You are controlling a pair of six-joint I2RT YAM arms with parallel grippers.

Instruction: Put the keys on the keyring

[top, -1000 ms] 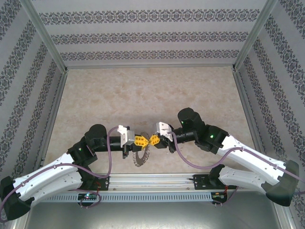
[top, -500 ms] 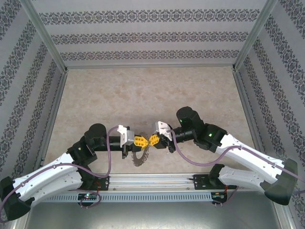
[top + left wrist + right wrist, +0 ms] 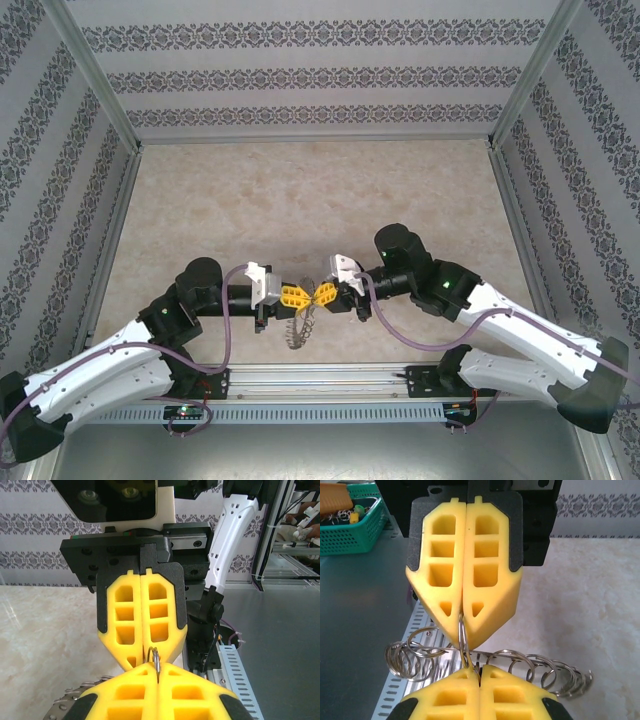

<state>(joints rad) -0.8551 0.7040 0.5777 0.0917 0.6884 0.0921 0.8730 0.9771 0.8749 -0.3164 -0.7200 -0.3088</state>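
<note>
My two grippers meet tip to tip above the table's near edge, the left gripper [image 3: 298,296] and the right gripper [image 3: 323,293]. Both are shut on one small wire loop [image 3: 462,639] of the keyring [image 3: 296,326], which hangs below them, edge-on to the top camera. The right wrist view has my right gripper [image 3: 480,672] at the bottom, the left one's yellow fingers [image 3: 440,580] above, and the ring's rim fringed with loops [image 3: 545,672] behind. From the left wrist, my left gripper [image 3: 158,672] pinches the loop [image 3: 153,657]; the grey ring [image 3: 65,706] peeks out at lower left. The key is out of view.
A slotted metal rail [image 3: 330,410] runs along the near edge under the grippers. Aluminium frame posts [image 3: 100,85] and patterned walls close in the beige table [image 3: 300,190]. A green basket [image 3: 355,527] of small parts stands off the table on the grey floor.
The keyring has turned from nearly flat-on to edge-on under the grippers. Both grippers stay shut tip to tip; the right arm has shifted only slightly.
</note>
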